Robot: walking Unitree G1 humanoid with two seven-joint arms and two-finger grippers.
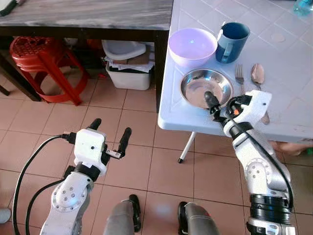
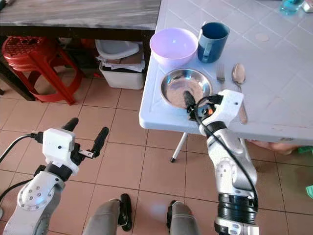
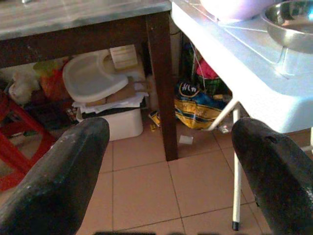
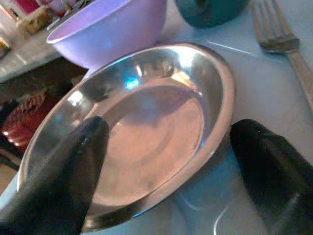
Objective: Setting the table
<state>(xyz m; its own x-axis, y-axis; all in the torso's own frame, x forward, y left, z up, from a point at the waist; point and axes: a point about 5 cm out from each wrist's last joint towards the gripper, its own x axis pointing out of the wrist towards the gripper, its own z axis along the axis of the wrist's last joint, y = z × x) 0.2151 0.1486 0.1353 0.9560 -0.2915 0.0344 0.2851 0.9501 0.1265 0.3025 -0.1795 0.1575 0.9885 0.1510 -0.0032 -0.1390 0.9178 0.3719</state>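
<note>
**Right pincer at steel plate, bench edge**

Steel plate [image 1: 206,88] sits near front edge of white bench [image 1: 288,105]. Purple bowl [image 1: 192,46] just behind plate; blue mug [image 1: 232,41] beside bowl. Fork [image 1: 239,77] and spoon [image 1: 257,74] lie side by side, next to the plate. Right pincer [image 4: 168,161] spread open, straddling the plate rim: one finger over the plate's inside, the other outside above the bench. Left pincer [image 1: 109,134] open, holding nothing, over the tiled floor [image 1: 142,156]. Red stool [image 1: 41,61] under a darker wooden table
</note>
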